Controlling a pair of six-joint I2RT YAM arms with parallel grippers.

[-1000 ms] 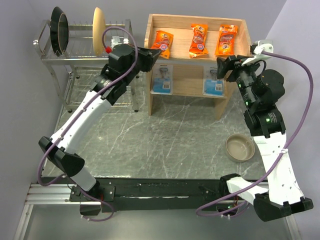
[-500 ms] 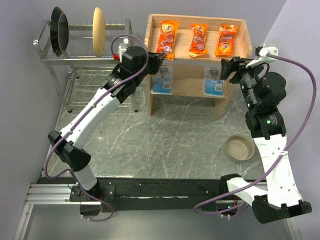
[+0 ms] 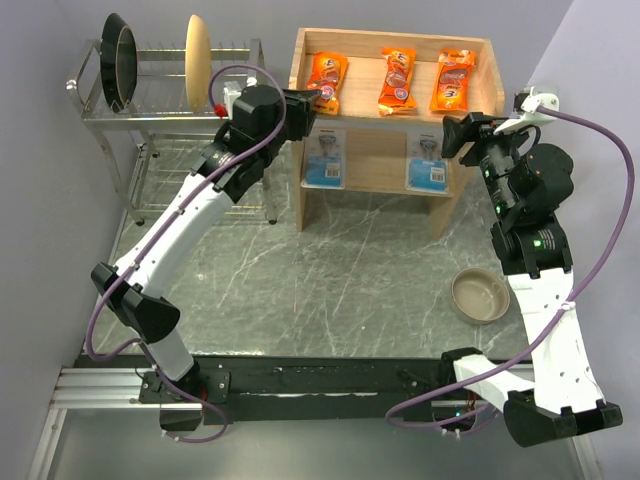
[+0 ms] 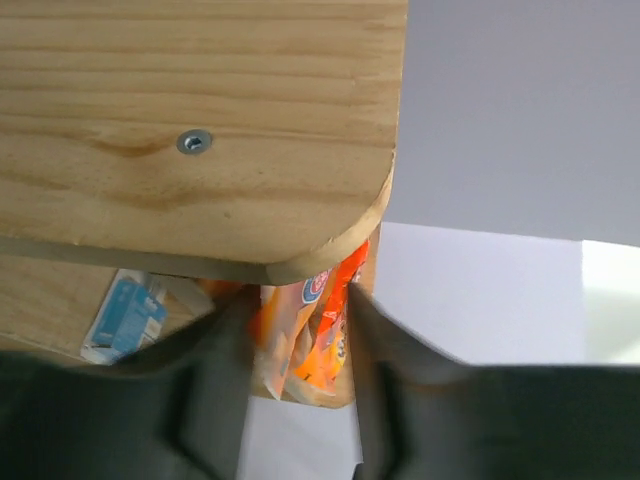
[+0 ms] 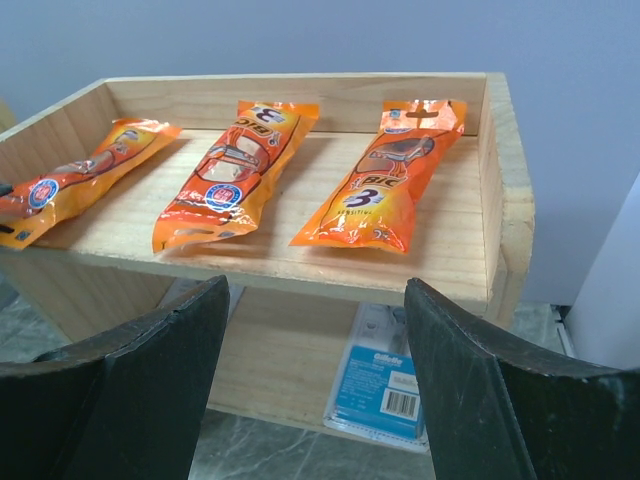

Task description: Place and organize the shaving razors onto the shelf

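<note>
Our left tool is opening to let go of the near end of the end orange packet, one finger on each side of it. The rest of that packet runs away from the tool across the upper board of the shelf and lies askew rather than square to the back edge. Our right tool has its fingers spread wide with nothing between them. It faces the shelf front, with the middle packet and the third packet lying flat just ahead of it.

The main risk we see is the shelf's side wall, which sits close beside the left tool's fingers (it fills the upper left of that wrist view). If we swing or push the packet further, a finger could catch that wall and shove the whole shelf along the desk. That would disturb the two packets already laid out. If the end we are letting go of hangs past the board's edge, the packet could tip back off toward the tool. A hard twist might also crumple the thin wrapper.

Much is hidden. The left wrist view shows only a strip of the packet between the fingers, so we cannot judge how deep it sits there or how much of the packet rests on wood. On the lower tier we see a corner of one blue card below and left of the left tool. Part of a second blue card shows beneath the right tool, but we cannot make out how either is seated.
</note>
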